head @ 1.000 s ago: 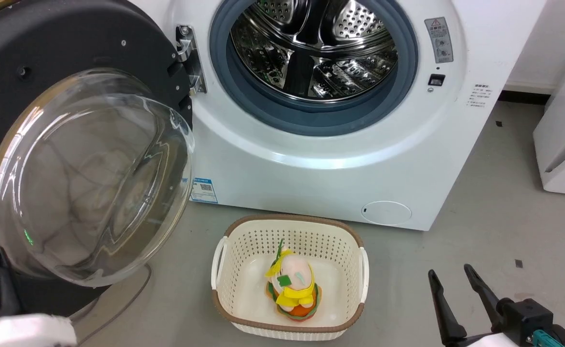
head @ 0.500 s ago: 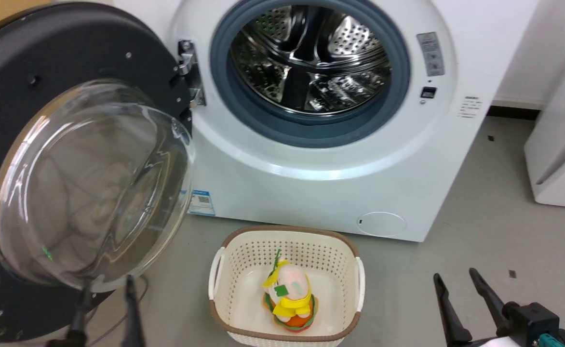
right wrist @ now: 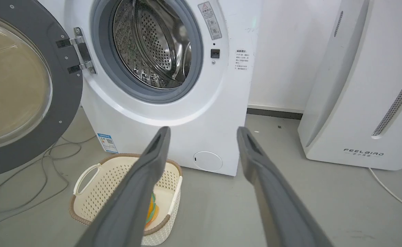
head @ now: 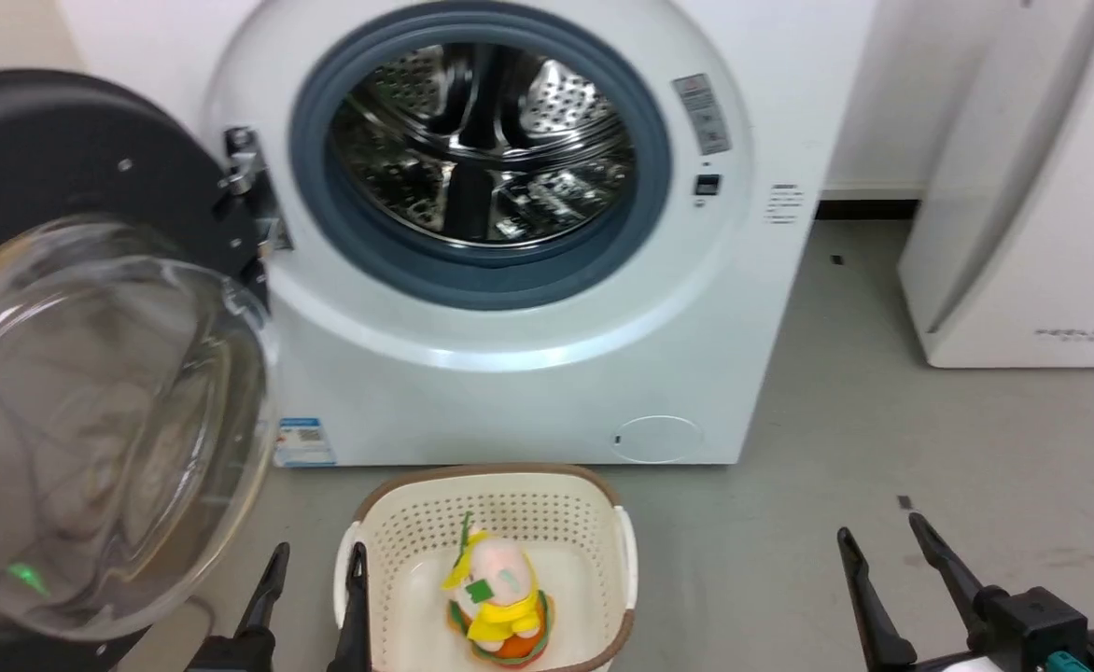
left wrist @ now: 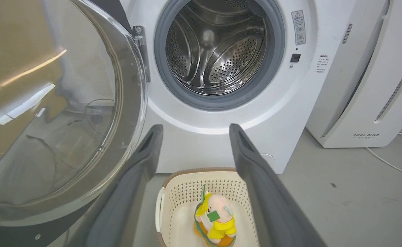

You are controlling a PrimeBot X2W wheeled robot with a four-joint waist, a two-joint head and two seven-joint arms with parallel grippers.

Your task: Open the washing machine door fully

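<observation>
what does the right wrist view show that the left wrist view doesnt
Right wrist view: the blue label sticker low on the washing machine front, to the left of the right gripper, open.
Left wrist view: the plush toy seen whole, sitting upright in the basket, framed by the left gripper, open.
Both: the washing machine with its door swung open, the steel drum, the basket on the floor in front, and the white FEELBIRD appliance beside the machine.

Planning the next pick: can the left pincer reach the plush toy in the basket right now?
Likely yes: the left pincer stands open just left of the basket, whose top is open; nothing covers the plush toy.
</observation>
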